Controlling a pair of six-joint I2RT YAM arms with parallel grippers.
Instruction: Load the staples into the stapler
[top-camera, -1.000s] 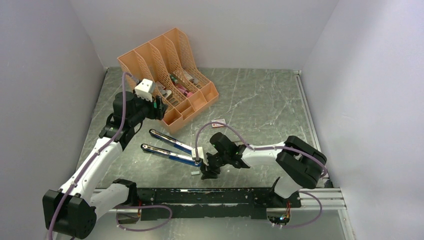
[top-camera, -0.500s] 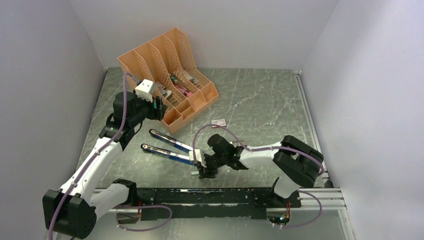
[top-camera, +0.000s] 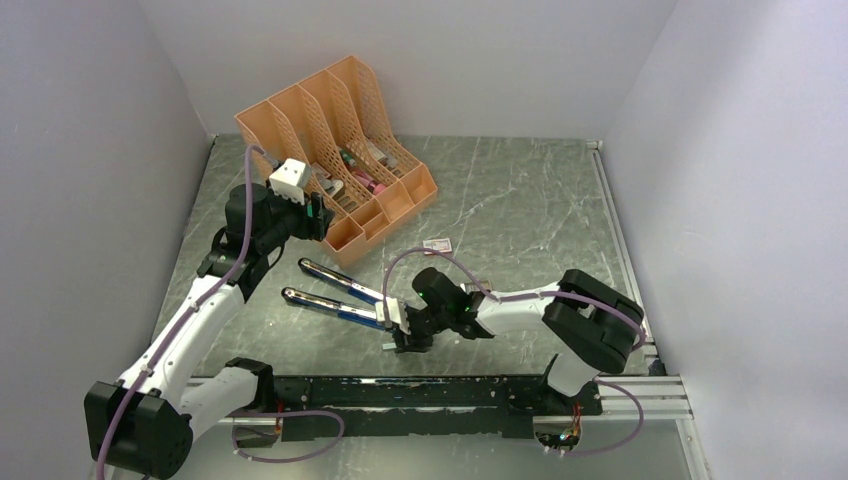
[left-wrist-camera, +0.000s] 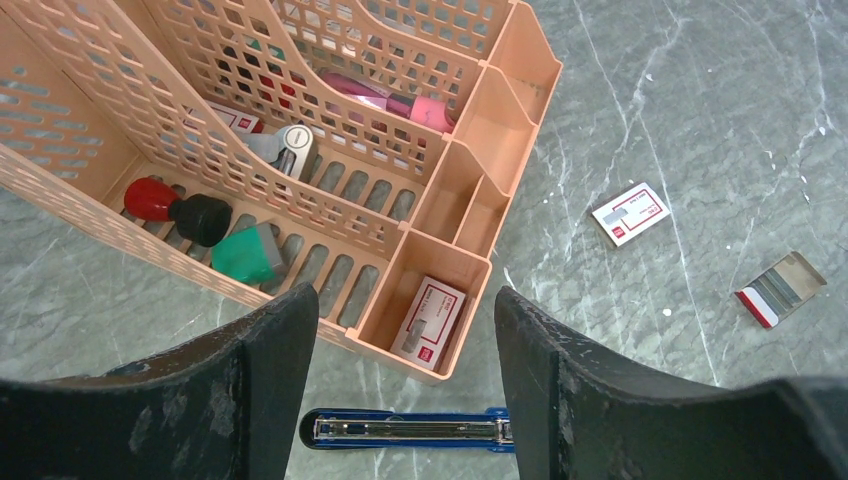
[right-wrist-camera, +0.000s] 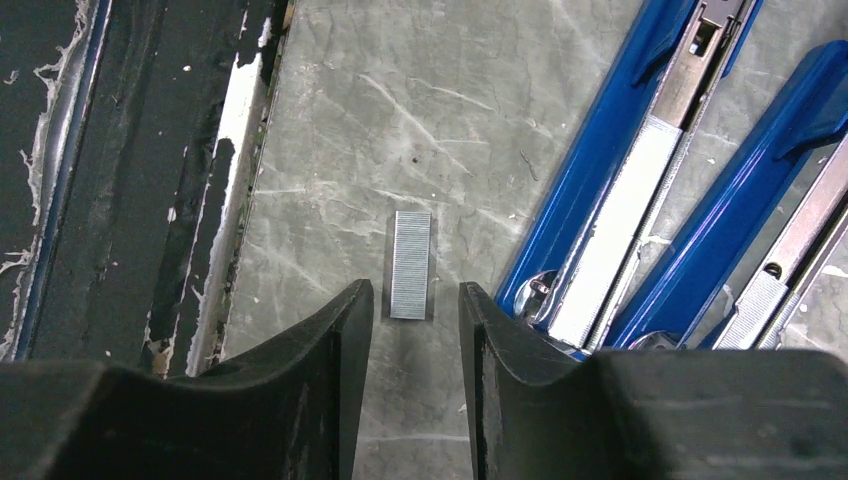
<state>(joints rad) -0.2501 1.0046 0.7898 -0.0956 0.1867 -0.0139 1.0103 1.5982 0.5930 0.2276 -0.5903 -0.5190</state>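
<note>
Where the left arm reaches over the table's far-left side, the left gripper (left-wrist-camera: 405, 310) hangs above the front of the peach organizer (top-camera: 300, 115), its jaws spread wide and holding nothing; a white-and-red box (left-wrist-camera: 430, 322) sits in the small front compartment below it. Just in front of that, two blue staplers lie flat on the grey table (top-camera: 520, 200), side by side. Beside their right ends, toward the near edge, the staples (right-wrist-camera: 410, 265) rest flat on the table. The right gripper (right-wrist-camera: 412, 290) is low over them, jaws narrowly apart and straddling the strip's near end, seemingly without touching it. Farther right and farther back lies another small box (top-camera: 436, 244).
</note>
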